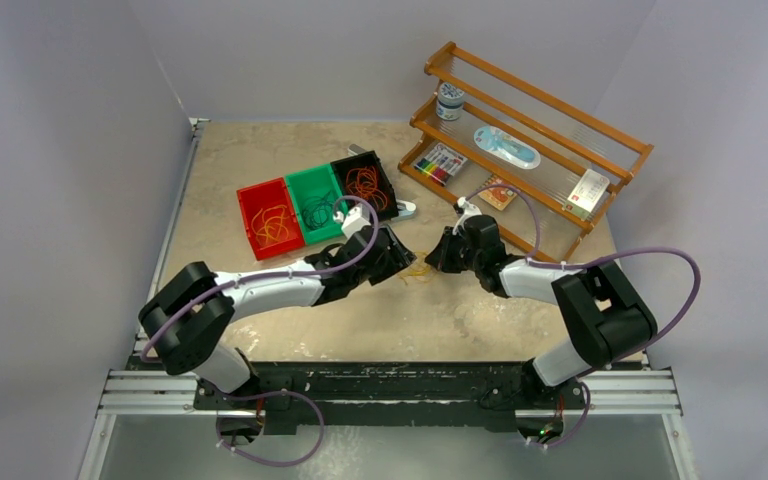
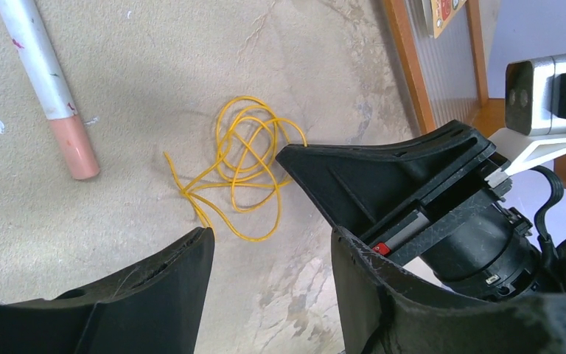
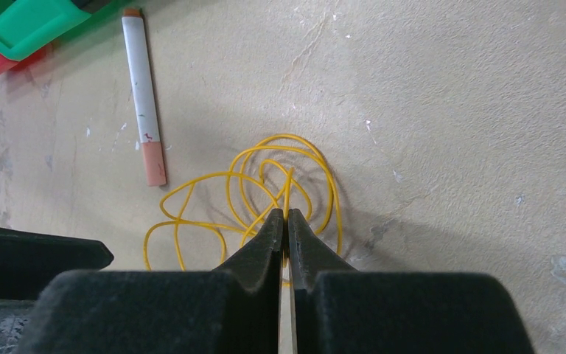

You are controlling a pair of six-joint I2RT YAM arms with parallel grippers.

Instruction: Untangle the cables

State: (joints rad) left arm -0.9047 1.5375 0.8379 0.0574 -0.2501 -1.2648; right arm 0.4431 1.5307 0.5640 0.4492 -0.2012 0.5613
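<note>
Clamps the right claw (image 3: 286, 215) fully shut on one strand of the tangled yellow cable (image 3: 264, 164), flat on the desk (image 3: 449, 110) between both arms, apparently to anchor it. Poises the left claw (image 2: 273, 232) just beside, jaws well apart and empty, likely ready to draw a loop free. Shows sorted cables (image 1: 365, 183) farther back in the red bin (image 1: 260, 190), green bin (image 1: 312, 172) and black bin (image 1: 358, 158). Leaves the white marker (image 3: 141, 88) nearby alone.
</note>
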